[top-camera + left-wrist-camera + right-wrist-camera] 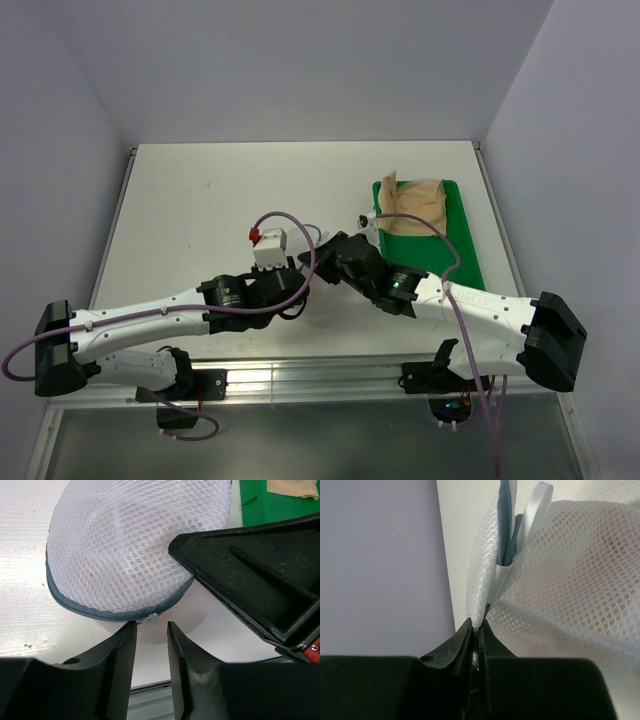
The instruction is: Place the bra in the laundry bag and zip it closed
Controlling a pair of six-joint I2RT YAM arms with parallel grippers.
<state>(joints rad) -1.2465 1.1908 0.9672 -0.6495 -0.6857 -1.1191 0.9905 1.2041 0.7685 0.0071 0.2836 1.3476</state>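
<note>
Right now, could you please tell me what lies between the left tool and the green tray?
The right tool, pinching the bag, as the left wrist view shows.

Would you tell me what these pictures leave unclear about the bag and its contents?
- Top view: the arms cover the bag.
- Left wrist view: the right gripper covers part of the zip, so how far it is closed is unclear.
- Both wrist views: the mesh blurs the inside, so whether the bra is in there cannot be told.

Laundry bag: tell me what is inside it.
The bag is white mesh; through it only a faint pinkish tint shows. The weave blurs whatever lies inside, so it cannot be identified.
</note>
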